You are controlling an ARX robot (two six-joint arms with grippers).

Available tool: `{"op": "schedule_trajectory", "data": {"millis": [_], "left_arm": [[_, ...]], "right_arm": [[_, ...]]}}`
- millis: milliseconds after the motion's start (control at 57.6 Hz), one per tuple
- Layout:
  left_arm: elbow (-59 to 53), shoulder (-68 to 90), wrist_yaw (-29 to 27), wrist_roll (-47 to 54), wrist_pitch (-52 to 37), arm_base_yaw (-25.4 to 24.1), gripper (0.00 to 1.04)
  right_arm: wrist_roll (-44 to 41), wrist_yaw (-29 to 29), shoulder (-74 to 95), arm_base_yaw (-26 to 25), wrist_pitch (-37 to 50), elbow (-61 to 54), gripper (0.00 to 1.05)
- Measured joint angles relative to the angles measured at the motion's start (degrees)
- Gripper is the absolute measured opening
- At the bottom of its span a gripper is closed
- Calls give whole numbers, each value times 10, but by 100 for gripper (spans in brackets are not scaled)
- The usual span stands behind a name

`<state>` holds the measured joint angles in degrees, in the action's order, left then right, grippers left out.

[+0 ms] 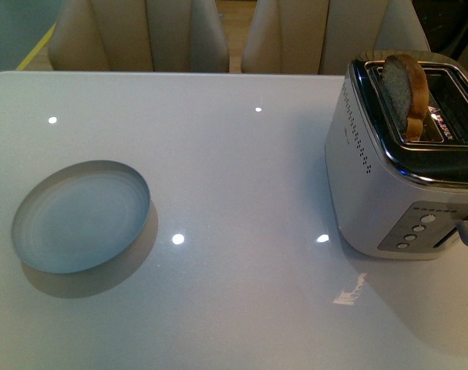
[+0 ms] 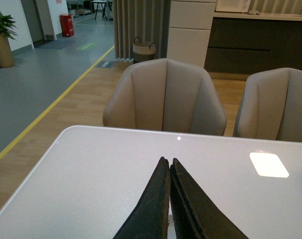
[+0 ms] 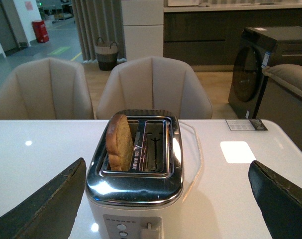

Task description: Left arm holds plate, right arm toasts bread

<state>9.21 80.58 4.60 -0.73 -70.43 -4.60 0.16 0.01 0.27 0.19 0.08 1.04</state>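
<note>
Pale blue-grey and round, the plate (image 1: 81,216) lay empty on the near left part of the glossy white table (image 1: 241,193), well apart from the toaster (image 1: 407,166), with no gripper touching it. The toaster, brushed silver with a chrome top, stood at the table's right side, its button panel and lever facing the robot. A slice of wholemeal bread (image 1: 405,94) stood upright in the toaster's left slot, most of its rounded top and brown crust rising above the chrome rim; the right slot beside it held nothing.

Seen from the left wrist, the left gripper (image 2: 169,164) had its two black fingers pressed together at the tips, clenched on nothing, hanging above bare tabletop and pointing towards a beige chair (image 2: 164,97) at the far edge. Seen from the right wrist, the right gripper (image 3: 168,199) had its jaws spread wide, one dark finger at either side of the toaster (image 3: 136,184), neither touching it; the bread (image 3: 119,142) stood up between and beyond them in its slot. Neither arm appeared in the front view. Two beige chairs (image 3: 153,87) stood behind the table.
</note>
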Motion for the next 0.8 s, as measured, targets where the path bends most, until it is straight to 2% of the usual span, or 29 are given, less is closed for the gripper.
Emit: {"op": "schedule_trajectory", "data": {"millis": [104,156,260,798], "left_arm": [[-15,-67,-9,1,62,6,3],[-23,-115,-42,1,99,27,3],[-38,-174,-42,1,133,44,3],[-84,-420,-46,1,331,45,3]], "right_arm": [[0,0,0,0,0,0,96],[0,0,0,0,0,0,96],[0,0,0,0,0,0,96],[0,0,0,0,0,0,96]]}}
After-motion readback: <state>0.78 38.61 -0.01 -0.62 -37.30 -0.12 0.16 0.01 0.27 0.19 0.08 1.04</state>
